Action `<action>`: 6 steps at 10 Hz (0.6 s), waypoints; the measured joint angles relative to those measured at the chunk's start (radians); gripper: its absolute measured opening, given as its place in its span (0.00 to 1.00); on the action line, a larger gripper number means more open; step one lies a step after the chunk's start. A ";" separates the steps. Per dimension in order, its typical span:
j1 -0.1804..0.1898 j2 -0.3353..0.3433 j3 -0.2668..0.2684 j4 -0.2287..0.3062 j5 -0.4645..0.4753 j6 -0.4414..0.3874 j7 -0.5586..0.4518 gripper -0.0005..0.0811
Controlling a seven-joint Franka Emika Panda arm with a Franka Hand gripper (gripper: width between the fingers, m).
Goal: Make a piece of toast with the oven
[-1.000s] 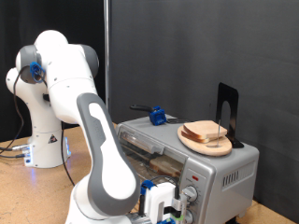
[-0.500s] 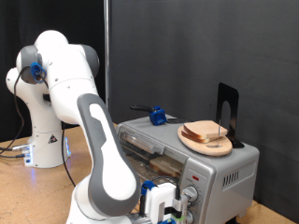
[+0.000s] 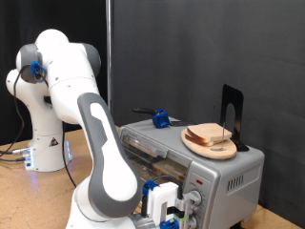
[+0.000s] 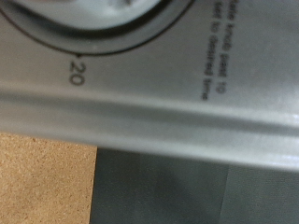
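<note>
the boxy silver-grey metal toaster oven (image 3: 219, 176) stands at the exterior view's right on the pale wooden surface (image 3: 29, 196). its glass door looks shut, and something tan shows on the wire rack inside, probably a slice, though it is too dim to be sure. two pale tan slices of bread with darker crusts lie stacked on a round wooden plate (image 3: 195, 145) on the oven's roof. the end effector (image 3: 170, 212) is pressed up at the oven's knobs; the wrist view shows only a dial edge marked 20 (image 4: 78, 71). whether its fingers are spread or closed i cannot tell. judging by this, loading seems done and timer setting is under way.
</note>
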 joint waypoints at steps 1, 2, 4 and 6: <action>0.000 -0.003 0.000 -0.005 0.003 0.004 0.000 0.41; 0.000 -0.005 0.000 -0.008 0.004 0.006 0.000 0.41; 0.000 -0.008 0.000 -0.015 0.013 0.012 -0.055 0.41; -0.001 -0.013 0.000 -0.033 0.041 0.015 -0.245 0.41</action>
